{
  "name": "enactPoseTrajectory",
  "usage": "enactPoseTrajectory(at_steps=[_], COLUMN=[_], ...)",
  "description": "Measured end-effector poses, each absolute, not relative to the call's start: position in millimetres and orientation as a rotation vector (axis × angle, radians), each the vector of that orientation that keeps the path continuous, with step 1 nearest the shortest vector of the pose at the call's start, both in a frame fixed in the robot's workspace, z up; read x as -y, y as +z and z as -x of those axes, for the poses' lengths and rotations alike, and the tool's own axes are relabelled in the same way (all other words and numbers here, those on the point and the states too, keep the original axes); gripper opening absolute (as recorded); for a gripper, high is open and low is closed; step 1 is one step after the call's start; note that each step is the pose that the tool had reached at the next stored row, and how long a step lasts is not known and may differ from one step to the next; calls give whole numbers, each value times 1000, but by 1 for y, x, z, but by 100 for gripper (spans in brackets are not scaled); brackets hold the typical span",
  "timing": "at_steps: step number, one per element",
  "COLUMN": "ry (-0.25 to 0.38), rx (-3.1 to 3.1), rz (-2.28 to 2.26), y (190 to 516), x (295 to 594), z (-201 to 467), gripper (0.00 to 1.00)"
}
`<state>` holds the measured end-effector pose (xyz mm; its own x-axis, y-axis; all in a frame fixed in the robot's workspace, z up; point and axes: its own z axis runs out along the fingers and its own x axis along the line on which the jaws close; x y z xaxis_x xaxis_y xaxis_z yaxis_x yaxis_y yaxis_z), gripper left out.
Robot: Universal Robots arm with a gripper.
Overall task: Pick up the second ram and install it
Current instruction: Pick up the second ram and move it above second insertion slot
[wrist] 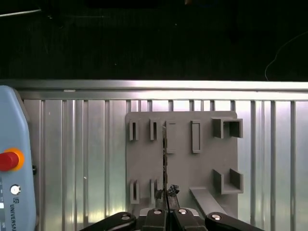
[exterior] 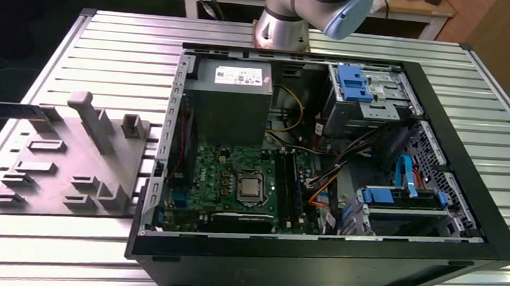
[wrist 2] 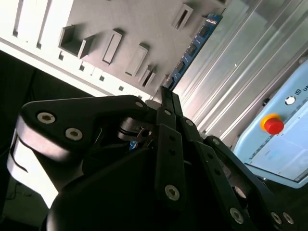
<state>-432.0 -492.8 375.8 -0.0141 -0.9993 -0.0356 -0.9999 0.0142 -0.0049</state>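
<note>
Clamping one end of the memory stick (wrist 2: 195, 48), the gripper (wrist 2: 164, 94) has its two fingers drawn together on the thin board. In the second wrist view the stick is blue with a row of black chips and reaches away from the fingertips over the edge of the grey holder plate (wrist 2: 134, 24). In the first wrist view the stick (wrist: 165, 154) is seen edge-on as a dark line running out from the gripper (wrist: 166, 195), across the plate (wrist: 183, 168) and between its rows of small slots. Whether the stick touches the plate cannot be told.

The plate rests on the ribbed metal table (wrist: 86, 144). A pale blue control pendant (wrist: 12, 183) with a red button (wrist: 7, 160) lies on the table beside the plate, apart from it.

In the exterior view the plate (exterior: 58, 171) sits at nine o'clock from the open computer case (exterior: 319, 263), just beside its wall. Inside the case the green motherboard (exterior: 222, 174) lies flat. Its long black memory slots (exterior: 288, 185) are at three o'clock from the processor (exterior: 250, 186), and the grey power supply (exterior: 231, 95) is at twelve o'clock. The arm's base (exterior: 285, 25) stands at twelve o'clock from the case.
</note>
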Motion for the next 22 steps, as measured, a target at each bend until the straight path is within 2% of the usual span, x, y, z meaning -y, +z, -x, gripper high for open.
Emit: enactPoseTrajectory(at_steps=[11,22], ry=[34,34], rx=[-2217,-2217], rz=[2185,2185], y=[404,406], x=[491,491], z=[432,427], gripper=[11,11])
